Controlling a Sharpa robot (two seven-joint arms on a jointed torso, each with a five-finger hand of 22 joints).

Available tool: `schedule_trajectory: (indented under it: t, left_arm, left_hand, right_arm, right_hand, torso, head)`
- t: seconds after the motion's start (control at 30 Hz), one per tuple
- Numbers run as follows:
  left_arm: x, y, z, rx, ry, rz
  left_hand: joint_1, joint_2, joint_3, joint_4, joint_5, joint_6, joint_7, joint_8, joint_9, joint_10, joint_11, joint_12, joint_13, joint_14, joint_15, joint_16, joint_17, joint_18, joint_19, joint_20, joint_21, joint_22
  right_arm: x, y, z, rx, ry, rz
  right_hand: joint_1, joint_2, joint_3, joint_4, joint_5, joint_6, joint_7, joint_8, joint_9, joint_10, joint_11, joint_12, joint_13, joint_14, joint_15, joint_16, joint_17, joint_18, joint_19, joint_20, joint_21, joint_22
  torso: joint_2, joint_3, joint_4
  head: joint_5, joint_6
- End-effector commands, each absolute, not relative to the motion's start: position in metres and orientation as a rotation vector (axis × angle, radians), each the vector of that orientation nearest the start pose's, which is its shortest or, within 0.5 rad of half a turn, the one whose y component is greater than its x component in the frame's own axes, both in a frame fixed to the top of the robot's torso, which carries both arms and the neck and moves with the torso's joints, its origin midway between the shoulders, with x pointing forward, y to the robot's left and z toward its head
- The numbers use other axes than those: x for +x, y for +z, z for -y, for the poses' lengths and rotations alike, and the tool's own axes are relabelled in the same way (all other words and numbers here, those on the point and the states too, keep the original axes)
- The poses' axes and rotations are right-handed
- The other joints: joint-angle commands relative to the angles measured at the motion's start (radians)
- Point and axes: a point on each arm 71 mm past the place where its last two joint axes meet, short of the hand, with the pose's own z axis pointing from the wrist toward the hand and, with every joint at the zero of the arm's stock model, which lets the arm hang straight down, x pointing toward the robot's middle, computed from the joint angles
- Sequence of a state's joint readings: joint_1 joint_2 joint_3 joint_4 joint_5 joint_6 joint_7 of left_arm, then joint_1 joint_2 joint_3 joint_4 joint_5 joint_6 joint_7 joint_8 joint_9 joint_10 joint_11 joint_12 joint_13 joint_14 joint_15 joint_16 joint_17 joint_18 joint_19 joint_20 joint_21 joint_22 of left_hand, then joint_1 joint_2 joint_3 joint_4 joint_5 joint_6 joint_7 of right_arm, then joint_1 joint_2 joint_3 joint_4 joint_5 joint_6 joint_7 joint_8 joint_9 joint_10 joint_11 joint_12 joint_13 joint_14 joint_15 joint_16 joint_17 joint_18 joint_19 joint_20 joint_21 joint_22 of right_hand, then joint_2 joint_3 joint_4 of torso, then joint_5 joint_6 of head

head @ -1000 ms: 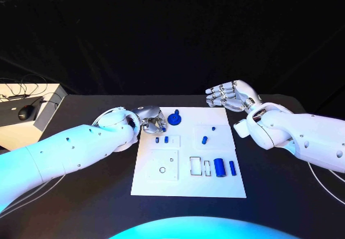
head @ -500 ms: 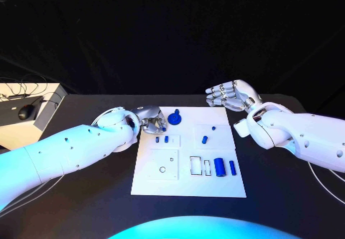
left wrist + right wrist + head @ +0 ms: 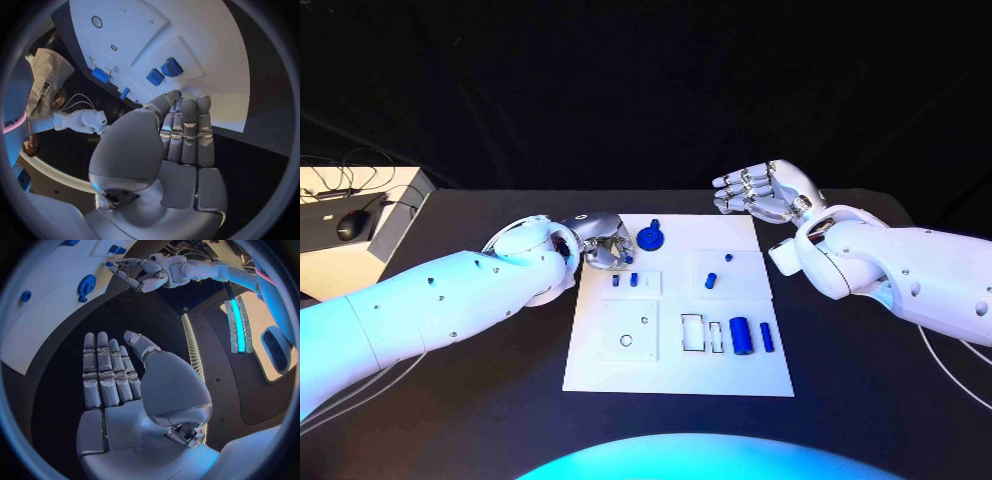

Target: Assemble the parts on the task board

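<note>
2 white arms reach in over the black counter (image 3: 473, 400), and between them we see the white task board (image 3: 678, 375) lying flat in the middle.

We see the left robot hand (image 3: 603, 243) at the board's far left corner, hovering at its edge just beside the blue round part (image 3: 651, 239). From the wrist camera its fingers (image 3: 184, 132) lie straight and side by side with the thumb folded across in front of them; we find a small blue piece held between thumb and fingertips, and they reach toward 2 small blue blocks (image 3: 164, 71) on the board without touching them.

We see the right robot hand (image 3: 764, 193) held up beyond the board's far right corner, well apart from every part. Its fingers (image 3: 106, 370) are stretched out, palm bare, and it grips nothing.

On the board we count several blue parts. The round part sits near the far edge. Just nearer than it, 2 small pieces (image 3: 625, 281) stand side by side in a raised square panel on the left. 2 more small pieces (image 3: 714, 273) sit in the panel to the right. Near the board's right side, a thick blue cylinder (image 3: 741, 335) lies beside a thinner one (image 3: 766, 335), next to 2 rectangular cut-outs (image 3: 692, 333). We also see a small hole (image 3: 626, 342) in the near left panel.
</note>
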State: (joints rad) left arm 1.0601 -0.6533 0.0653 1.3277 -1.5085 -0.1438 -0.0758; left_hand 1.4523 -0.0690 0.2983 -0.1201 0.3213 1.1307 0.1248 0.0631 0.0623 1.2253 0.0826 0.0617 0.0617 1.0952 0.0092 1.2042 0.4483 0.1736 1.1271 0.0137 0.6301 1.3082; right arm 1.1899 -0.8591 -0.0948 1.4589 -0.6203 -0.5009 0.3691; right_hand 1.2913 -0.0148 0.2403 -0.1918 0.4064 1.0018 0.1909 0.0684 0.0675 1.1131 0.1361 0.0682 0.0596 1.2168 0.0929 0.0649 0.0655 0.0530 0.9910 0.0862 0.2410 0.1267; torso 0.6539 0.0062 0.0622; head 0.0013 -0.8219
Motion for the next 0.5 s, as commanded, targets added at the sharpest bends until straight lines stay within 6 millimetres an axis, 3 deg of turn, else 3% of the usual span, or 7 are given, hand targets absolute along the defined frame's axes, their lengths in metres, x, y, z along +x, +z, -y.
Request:
schedule_trajectory:
  t: [0.03,0.5]
  left_arm:
    - [0.4964,-0.2429,-0.1533,0.217,-0.688,-1.857]
    - [0.4979,-0.2435,-0.1571,0.21,-0.673,-1.859]
  left_hand:
    - [-0.002,-0.008,0.003,-0.004,0.0,-0.007,0.002,-0.002,0.001,-0.011,0.003,0.002,0.002,-0.005,0.004,-0.005,0.002,0.016,0.0,0.004,0.003,0.014]
    - [-0.003,-0.008,0.007,-0.005,0.0,-0.013,0.002,-0.002,0.001,-0.014,0.003,0.003,0.002,-0.007,0.005,-0.005,0.003,0.017,0.0,0.005,0.003,0.013]
  right_arm:
    - [0.489,-0.1925,0.2325,0.482,1.164,-1.449]
    - [0.4889,-0.1924,0.2328,0.482,1.163,-1.449]
  right_hand:
    - [0.001,-0.012,0.001,0.006,0.003,0.002,0.005,-0.005,-0.001,-0.001,0.003,-0.002,-0.002,-0.001,0.006,-0.003,-0.001,0.003,-0.007,0.002,0.005,-0.001]
    - [0.001,-0.012,0.001,0.006,0.003,0.002,0.005,-0.005,-0.001,-0.001,0.003,-0.002,-0.002,-0.001,0.006,-0.003,-0.001,0.003,-0.007,0.002,0.005,-0.001]
  torso:
    - [0.0,0.0003,-0.0003]
    - [0.0,0.0001,-0.0006]
  head:
    - [-0.001,-0.001]
    - [0.0,0.001]
